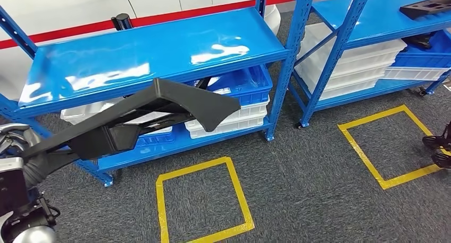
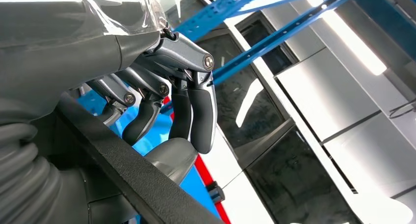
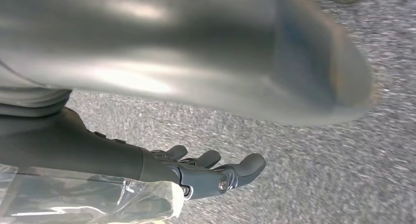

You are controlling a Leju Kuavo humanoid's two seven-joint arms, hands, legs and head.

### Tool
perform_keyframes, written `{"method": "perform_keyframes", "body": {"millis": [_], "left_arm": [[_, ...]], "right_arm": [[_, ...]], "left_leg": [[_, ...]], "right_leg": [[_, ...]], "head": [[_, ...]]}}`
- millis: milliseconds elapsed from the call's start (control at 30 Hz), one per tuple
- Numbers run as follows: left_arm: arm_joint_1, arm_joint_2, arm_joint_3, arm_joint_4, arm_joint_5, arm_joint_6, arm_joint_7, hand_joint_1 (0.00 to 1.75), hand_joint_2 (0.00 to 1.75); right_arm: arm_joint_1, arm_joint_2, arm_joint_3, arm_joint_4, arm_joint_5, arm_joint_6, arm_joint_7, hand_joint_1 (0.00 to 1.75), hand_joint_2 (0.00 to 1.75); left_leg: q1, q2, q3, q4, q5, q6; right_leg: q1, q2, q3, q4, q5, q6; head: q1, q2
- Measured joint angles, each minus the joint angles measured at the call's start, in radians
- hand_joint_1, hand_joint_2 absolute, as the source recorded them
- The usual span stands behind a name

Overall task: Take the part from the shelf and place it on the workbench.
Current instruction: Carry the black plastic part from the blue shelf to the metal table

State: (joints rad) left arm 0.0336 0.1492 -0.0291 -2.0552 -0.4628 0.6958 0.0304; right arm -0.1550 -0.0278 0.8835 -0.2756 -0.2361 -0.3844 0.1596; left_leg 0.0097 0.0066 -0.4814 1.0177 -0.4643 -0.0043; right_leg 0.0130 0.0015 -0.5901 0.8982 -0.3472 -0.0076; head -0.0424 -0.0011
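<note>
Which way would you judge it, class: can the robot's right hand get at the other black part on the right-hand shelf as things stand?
Probably not: the right hand hangs low over the carpet, holding nothing, while that black part lies far off on the right-hand shelf.

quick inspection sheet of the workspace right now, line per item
surface: blue shelf, top board bare and glossy; no workbench seen
job's things: long black part held clear of the shelf, in front of it
clutter: white trays and a blue bin on the lower board; a second black part on the neighbouring rack
hands: left hand grips the black part, fingers curled over its edge; right hand holds nothing, above the carpet
cables: nothing seen
surroundings: grey carpet with yellow tape squares; white vehicle with a red stripe behind
</note>
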Motion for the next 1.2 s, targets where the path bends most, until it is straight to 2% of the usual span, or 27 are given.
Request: {"method": "perform_keyframes", "body": {"millis": [67, 133, 167, 200, 233, 300, 333, 367, 400, 433, 467, 500, 533, 567, 600, 667, 700, 733, 800, 833, 867, 900, 933, 1033, 1067, 1167, 1200], "left_arm": [[-0.003, 0.0, 0.0, 0.0, 0.0, 0.0, -0.001, 1.75, 1.75], [-0.006, -0.001, 0.0, 0.001, 0.0, 0.0, -0.001, 1.75, 1.75], [-0.008, -0.001, 0.0, 0.002, 0.0, 0.0, -0.001, 1.75, 1.75], [-0.01, -0.002, 0.0, 0.002, 0.0, 0.0, -0.001, 1.75, 1.75], [-0.011, -0.002, -0.001, 0.003, 0.0, 0.0, 0.0, 1.75, 1.75], [-0.011, -0.003, -0.001, 0.004, 0.0, 0.0, 0.005, 1.75, 1.75], [-0.011, -0.003, -0.001, 0.005, 0.0, 0.0, 0.008, 1.75, 1.75], [-0.011, -0.003, -0.001, 0.007, 0.0, 0.0, 0.01, 1.75, 1.75], [-0.012, -0.003, -0.001, 0.009, 0.001, 0.0, 0.012, 1.75, 1.75], [-0.013, -0.003, -0.001, 0.011, 0.001, 0.0, 0.013, 1.75, 1.75], [-0.014, -0.003, -0.001, 0.013, 0.002, 0.0, 0.014, 1.75, 1.75], [-0.016, -0.002, -0.001, 0.014, 0.002, 0.0, 0.014, 1.75, 1.75], [-0.018, -0.002, -0.001, 0.015, 0.002, 0.0, 0.016, 1.75, 1.75], [-0.021, -0.002, -0.001, 0.016, 0.002, 0.0, 0.018, 1.75, 1.75], [-0.024, -0.001, -0.001, 0.016, 0.002, 0.0, 0.024, 1.75, 1.75], [-0.027, 0.004, -0.004, 0.016, 0.009, 0.0, 0.044, 1.75, 1.75], [-0.027, 0.01, -0.006, 0.016, 0.016, 0.0, 0.056, 1.75, 1.75], [-0.027, 0.016, -0.008, 0.016, 0.023, 0.0, 0.067, 1.75, 1.75], [-0.027, 0.029, -0.013, 0.016, 0.033, 0.0, 0.089, 1.75, 1.75], [-0.027, 0.036, -0.016, 0.016, 0.034, 0.0, 0.101, 1.75, 1.75], [-0.027, 0.042, -0.02, 0.016, 0.033, 0.0, 0.114, 1.75, 1.75], [-0.027, 0.048, -0.024, 0.016, 0.032, 0.0, 0.127, 1.75, 1.75], [-0.027, 0.055, -0.028, 0.016, 0.033, 0.0, 0.141, 1.75, 1.75], [-0.03, 0.08, -0.04, 0.016, 0.047, 0.0, 0.175, 1.75, 1.75], [-0.031, 0.088, -0.044, 0.015, 0.05, 0.0, 0.184, 1.75, 1.75], [-0.032, 0.107, -0.056, 0.015, 0.051, 0.0, 0.199, 1.75, 1.75], [-0.032, 0.112, -0.06, 0.015, 0.05, 0.0, 0.204, 1.75, 1.75]], "right_arm": [[-0.001, 0.0, 0.002, 0.0, -0.002, -0.001, -0.001, 0.0, 0.0], [-0.001, 0.0, 0.003, 0.0, -0.004, -0.002, -0.001, 0.0, 0.0], [-0.002, 0.0, 0.004, 0.0, -0.005, -0.002, -0.002, 0.0, 0.0], [-0.002, -0.001, 0.004, 0.0, -0.005, -0.002, -0.002, 0.0, 0.0], [-0.002, 0.0, 0.004, 0.0, -0.006, -0.003, -0.002, 0.0, 0.0], [-0.003, 0.0, 0.004, 0.0, -0.006, -0.003, -0.004, 0.0, 0.0], [-0.003, 0.001, 0.004, 0.0, -0.007, -0.003, -0.005, 0.0, 0.0], [-0.003, 0.001, 0.005, 0.0, -0.009, -0.001, -0.006, 0.0, 0.0], [-0.004, 0.001, 0.005, 0.0, -0.011, 0.002, -0.008, 0.0, 0.0], [-0.005, 0.001, 0.005, 0.0, -0.013, 0.005, -0.011, 0.0, 0.0], [-0.006, 0.001, 0.005, 0.0, -0.015, 0.009, -0.015, 0.0, 0.0], [-0.009, 0.002, 0.005, 0.0, -0.019, 0.014, -0.021, 0.0, 0.0], [-0.012, 0.002, 0.005, 0.0, -0.023, 0.02, -0.028, 0.0, 0.0], [-0.015, 0.003, 0.005, 0.0, -0.031, 0.031, -0.036, 0.0, 0.0], [-0.016, 0.003, 0.005, 0.0, -0.042, 0.046, -0.047, 0.0, 0.0], [-0.013, 0.004, 0.004, 0.0, -0.069, 0.073, -0.069, 0.0, 0.0], [-0.012, 0.004, 0.003, 0.0, -0.084, 0.078, -0.079, 0.0, 0.0], [-0.011, 0.003, 0.0, 0.0, -0.094, 0.076, -0.086, 0.0, 0.0], [-0.011, 0.002, -0.007, 0.0, -0.108, 0.06, -0.093, 0.0, 0.0], [-0.011, 0.002, -0.01, 0.0, -0.111, 0.05, -0.097, 0.0, 0.0], [-0.01, 0.002, -0.013, 0.0, -0.115, 0.039, -0.1, 0.0, 0.0], [-0.01, 0.002, -0.016, 0.0, -0.117, 0.027, -0.103, 0.0, 0.0], [-0.01, 0.002, -0.019, 0.0, -0.12, 0.017, -0.105, 0.0, 0.0], [-0.011, 0.005, -0.025, 0.0, -0.126, 0.006, -0.11, 0.0, 0.0], [-0.011, 0.007, -0.026, 0.0, -0.129, 0.004, -0.111, 0.0, 0.0], [-0.011, 0.01, -0.028, 0.0, -0.134, -0.002, -0.118, 0.0, 0.0], [-0.01, 0.011, -0.03, 0.0, -0.135, -0.003, -0.121, 0.0, 0.0]], "left_leg": [[-0.006, -0.002, 0.075, -0.124, -0.013, 0.014], [-0.008, -0.003, 0.076, -0.145, -0.011, 0.029], [-0.006, -0.003, 0.067, -0.144, -0.002, 0.036], [-0.004, -0.001, 0.056, -0.144, 0.01, 0.044], [-0.001, 0.0, 0.042, -0.145, 0.023, 0.051], [-0.002, 0.001, 0.013, -0.143, 0.048, 0.056], [-0.003, 0.001, -0.003, -0.14, 0.059, 0.055], [-0.003, 0.001, -0.02, -0.136, 0.07, 0.054], [-0.003, 0.002, -0.037, -0.132, 0.081, 0.052], [-0.003, 0.002, -0.054, -0.126, 0.091, 0.049], [-0.003, 0.001, -0.069, -0.121, 0.1, 0.046], [-0.003, 0.001, -0.083, -0.115, 0.107, 0.041], [-0.004, 0.001, -0.092, -0.11, 0.113, 0.035], [-0.004, 0.001, -0.098, -0.107, 0.12, 0.029], [-0.003, 0.002, -0.102, -0.107, 0.127, 0.022], [0.004, 0.003, -0.111, -0.103, 0.133, 0.009], [0.007, 0.003, -0.119, -0.087, 0.116, 0.004], [0.009, 0.003, -0.135, -0.049, 0.082, 0.0], [0.01, 0.002, -0.181, 0.086, -0.013, -0.006], [0.01, 0.002, -0.202, 0.16, -0.047, -0.007], [0.009, 0.002, -0.212, 0.209, -0.061, -0.007], [0.007, 0.002, -0.204, 0.22, -0.055, -0.005], [0.004, 0.002, -0.174, 0.185, -0.034, 0.0], [-0.011, 0.002, -0.023, -0.051, 0.027, 0.029], [-0.015, 0.003, 0.004, -0.099, 0.033, 0.038], [-0.016, 0.003, 0.008, -0.127, 0.043, 0.046], [-0.012, 0.002, 0.006, -0.132, 0.048, 0.048]], "right_leg": [[0.002, 0.0, -0.014, 0.005, 0.018, 0.01], [0.003, 0.001, -0.019, 0.003, 0.035, 0.02], [0.002, 0.001, -0.026, 0.01, 0.028, 0.025], [0.0, 0.002, -0.037, 0.032, 0.0, 0.031], [-0.002, 0.003, -0.053, 0.075, -0.048, 0.036], [-0.01, 0.002, -0.091, 0.215, -0.162, 0.044], [-0.013, 0.002, -0.103, 0.287, -0.193, 0.047], [-0.015, 0.002, -0.103, 0.336, -0.195, 0.05], [-0.018, 0.002, -0.088, 0.351, -0.175, 0.052], [-0.021, 0.002, -0.055, 0.329, -0.144, 0.053], [-0.023, 0.002, -0.004, 0.271, -0.119, 0.053], [-0.025, 0.003, 0.056, 0.19, -0.114, 0.053], [-0.024, 0.004, 0.111, 0.107, -0.124, 0.05], [-0.021, 0.005, 0.148, 0.047, -0.139, 0.046], [-0.016, 0.005, 0.165, 0.012, -0.151, 0.039], [-0.011, 0.004, 0.159, 0.002, -0.144, 0.019], [-0.01, 0.003, 0.152, 0.003, -0.136, 0.009], [-0.011, 0.002, 0.145, 0.002, -0.128, 0.0], [-0.007, 0.001, 0.126, 0.003, -0.112, -0.01], [-0.005, 0.001, 0.117, 0.004, -0.104, -0.013], [-0.002, 0.001, 0.107, 0.005, -0.098, -0.015], [0.001, 0.001, 0.099, 0.006, -0.093, -0.016], [0.004, 0.001, 0.093, 0.008, -0.088, -0.016], [0.011, 0.001, 0.085, 0.009, -0.079, -0.013], [0.011, 0.0, 0.083, 0.009, -0.076, -0.01], [0.011, -0.002, 0.075, 0.013, -0.07, 0.001], [0.012, -0.002, 0.069, 0.026, -0.081, 0.006]], "head": [[0.001, 0.0], [0.001, 0.0], [0.0, 0.0], [0.001, 0.0], [0.002, 0.0], [0.005, 0.0], [0.006, 0.0], [0.006, 0.0], [0.006, 0.0], [0.006, 0.0], [0.006, 0.0], [0.006, 0.0], [0.006, 0.0], [0.005, 0.0], [0.004, 0.0], [0.003, 0.0], [0.002, 0.0], [0.002, 0.0], [0.0, 0.0], [0.0, 0.0], [-0.001, 0.0], [-0.001, 0.0], [-0.001, 0.0], [0.0, 0.0], [0.0, 0.0], [-0.001, 0.0], [-0.001, 0.0]]}}
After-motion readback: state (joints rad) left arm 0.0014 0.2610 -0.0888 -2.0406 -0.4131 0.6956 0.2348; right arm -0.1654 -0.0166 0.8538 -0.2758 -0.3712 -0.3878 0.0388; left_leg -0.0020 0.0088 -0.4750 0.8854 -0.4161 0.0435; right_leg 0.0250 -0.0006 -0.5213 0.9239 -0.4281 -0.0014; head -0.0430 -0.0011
